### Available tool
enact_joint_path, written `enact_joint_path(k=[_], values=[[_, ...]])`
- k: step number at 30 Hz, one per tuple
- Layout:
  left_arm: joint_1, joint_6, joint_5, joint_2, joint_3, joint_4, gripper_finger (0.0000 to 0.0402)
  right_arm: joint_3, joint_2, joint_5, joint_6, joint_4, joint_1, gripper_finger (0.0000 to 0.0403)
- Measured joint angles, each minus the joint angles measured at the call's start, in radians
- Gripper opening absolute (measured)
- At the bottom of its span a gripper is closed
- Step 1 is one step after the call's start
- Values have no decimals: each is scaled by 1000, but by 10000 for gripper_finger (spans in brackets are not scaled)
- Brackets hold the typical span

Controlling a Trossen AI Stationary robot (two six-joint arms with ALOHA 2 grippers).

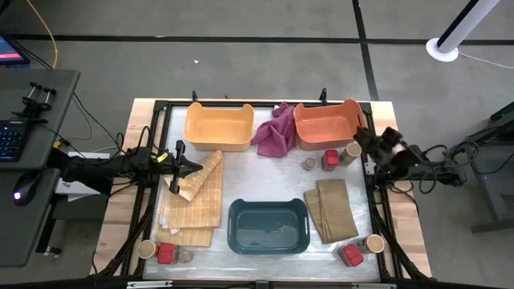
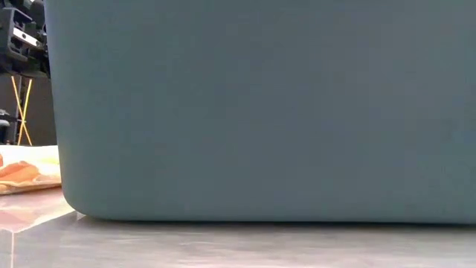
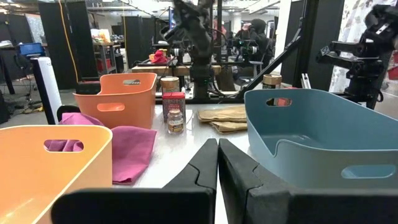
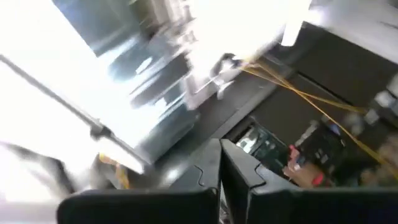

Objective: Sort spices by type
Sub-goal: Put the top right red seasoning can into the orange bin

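Across the pale tabletop (image 1: 265, 172), three groups of spice containers are being shown. Toward the far right, a tiny jar with a dark brown top (image 1: 309, 163), a red boxy tin (image 1: 329, 159) and a tan cardboard cylinder (image 1: 352, 150) are standing in a row just in front of the orange plastic bin (image 1: 325, 124). At the near left corner, a second tan cylinder (image 1: 146, 249), red tin (image 1: 165, 254) and small jar (image 1: 185, 256) are being seen beside a folded tan cloth (image 1: 195, 201). At the near right corner, a third red tin (image 1: 351, 255) and tan cylinder (image 1: 375, 243) are standing close together, near another folded tan cloth (image 1: 332, 209). The left hand (image 1: 197, 167) is being held closed and empty over the left cloth. The right hand (image 1: 359, 136) is being held closed and empty at the right edge, near the orange bin. A yellow bin (image 1: 218, 127), a magenta cloth (image 1: 275, 132) and a dark teal bin (image 1: 268, 226) are also lying on the tabletop.
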State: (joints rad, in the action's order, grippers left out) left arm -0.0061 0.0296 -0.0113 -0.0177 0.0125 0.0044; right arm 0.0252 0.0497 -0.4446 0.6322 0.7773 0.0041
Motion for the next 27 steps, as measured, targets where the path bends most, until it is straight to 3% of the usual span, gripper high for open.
enact_joint_path(k=[3,7,12,17,23,27], values=[[0,0,0,0,0,0,0,83,53,-31,43,-117,0,1],[0,0,0,0,0,0,0,260,164,33,2,-360,0,1],[0,0,0,0,0,0,0,588,325,53,44,-995,0,13],[0,0,0,0,0,0,0,867,558,51,175,-1544,0,91],[0,0,0,0,0,0,0,1074,871,114,295,-1873,0,220],[0,0,0,0,0,0,0,1160,1069,159,426,-2047,-19,275]])
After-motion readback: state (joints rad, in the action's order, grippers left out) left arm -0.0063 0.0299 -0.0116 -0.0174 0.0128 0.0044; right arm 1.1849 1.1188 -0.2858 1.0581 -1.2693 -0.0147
